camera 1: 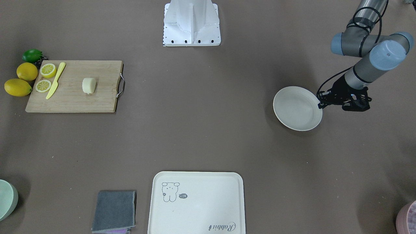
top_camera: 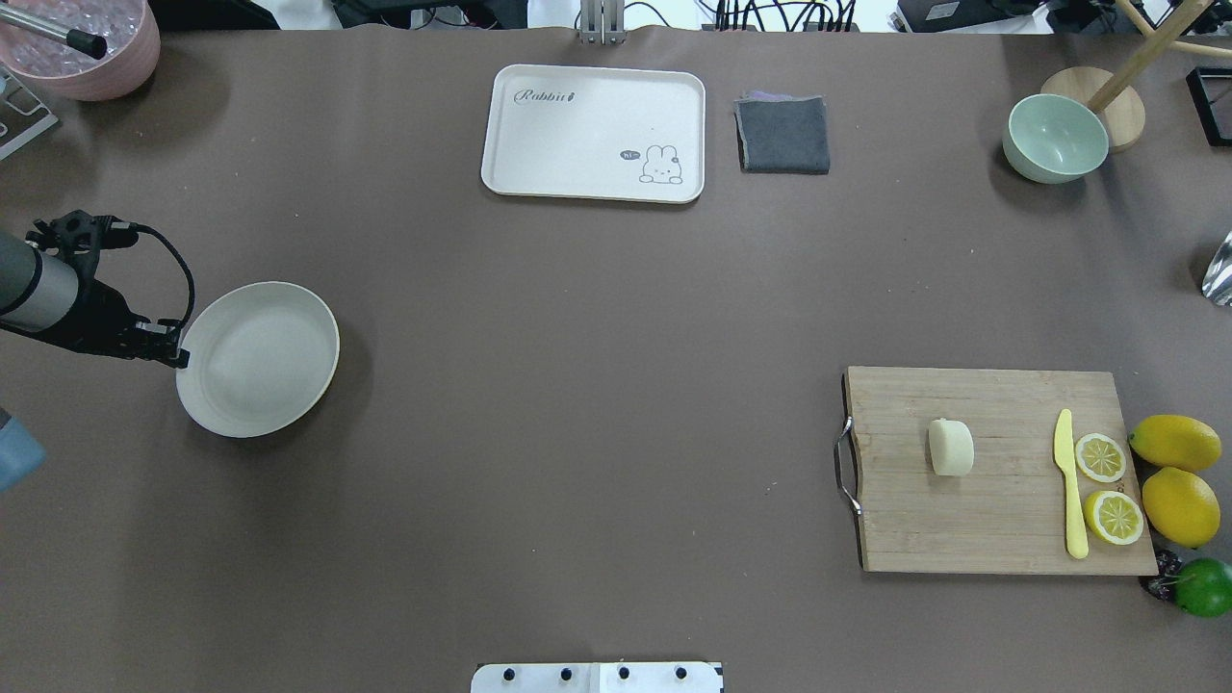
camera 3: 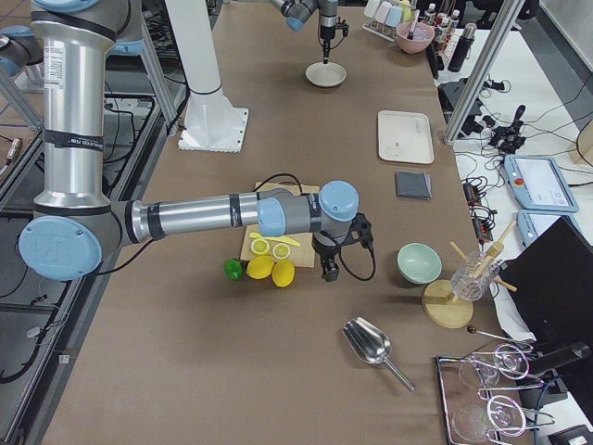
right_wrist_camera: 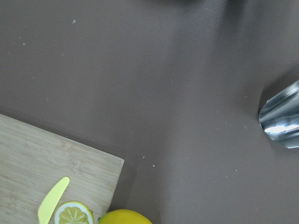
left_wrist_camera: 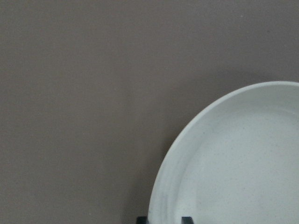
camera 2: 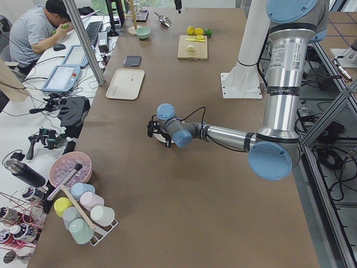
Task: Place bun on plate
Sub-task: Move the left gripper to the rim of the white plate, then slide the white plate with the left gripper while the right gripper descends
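The bun [camera 1: 88,85] [top_camera: 951,448], a small pale cream lump, lies alone near the middle of a wooden cutting board [top_camera: 1001,525] on the robot's right side. On the far left side sits the round off-white plate [top_camera: 258,358] [camera 1: 297,109], which holds nothing. My left gripper [top_camera: 178,354] [camera 1: 321,104] is at the plate's outer edge. In the left wrist view its two fingertips [left_wrist_camera: 141,219] stand close together astride the rim of the plate [left_wrist_camera: 243,168], shut on it. My right gripper [camera 3: 326,269] shows only in the exterior right view, past the board's lemon end; it is open.
On the board lie a yellow knife [top_camera: 1068,491] and two lemon halves [top_camera: 1100,457]; two whole lemons [top_camera: 1179,481] and a lime [top_camera: 1205,587] sit beside it. Along the far edge are a cream tray [top_camera: 577,135], a grey cloth [top_camera: 782,135] and a green bowl [top_camera: 1055,138]. A metal scoop [right_wrist_camera: 280,121] lies nearby.
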Robot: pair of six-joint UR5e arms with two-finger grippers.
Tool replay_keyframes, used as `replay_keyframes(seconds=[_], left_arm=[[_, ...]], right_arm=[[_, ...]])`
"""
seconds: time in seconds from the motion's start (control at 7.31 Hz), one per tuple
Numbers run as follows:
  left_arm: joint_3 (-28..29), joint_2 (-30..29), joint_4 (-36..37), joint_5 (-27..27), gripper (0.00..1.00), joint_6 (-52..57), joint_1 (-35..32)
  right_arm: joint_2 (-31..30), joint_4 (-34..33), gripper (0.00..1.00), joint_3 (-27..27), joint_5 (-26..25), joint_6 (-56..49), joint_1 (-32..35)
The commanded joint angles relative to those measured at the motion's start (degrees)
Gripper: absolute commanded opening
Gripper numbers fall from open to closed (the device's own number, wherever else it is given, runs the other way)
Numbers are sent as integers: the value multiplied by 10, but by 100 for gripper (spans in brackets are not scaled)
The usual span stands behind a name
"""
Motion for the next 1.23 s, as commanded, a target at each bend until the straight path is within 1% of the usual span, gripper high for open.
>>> replay_keyframes(seconds=[0.0, 0.27, 0.41, 0.55, 0.68, 0.82, 0.96, 1.09], left_arm=[[-3, -1, -1, -1, 0, -10, 2], [-40, -1, 3, -8, 0, -30, 2], [-67, -2, 4, -7, 0, -50, 2], [-93, -13, 5, -8, 0, -90, 2], [-95, -53, 6, -3, 0, -142, 15], [-91, -98, 7, 3, 0, -200, 56], [-91, -125, 10, 36, 0, -218, 81], [-91, -162, 42, 56, 0, -220, 92]], right_arm=[[1, 0, 99, 36, 0, 63, -39], [8, 0, 99, 49, 0, 92, -64], [18, 1, 99, 53, 0, 117, -85], [21, 1, 99, 72, 1, 154, -111], [25, 1, 99, 94, -1, 207, -147], [43, 1, 98, 95, -1, 246, -171], [67, 1, 98, 95, -4, 287, -205], [88, 1, 98, 95, -17, 319, -239]])
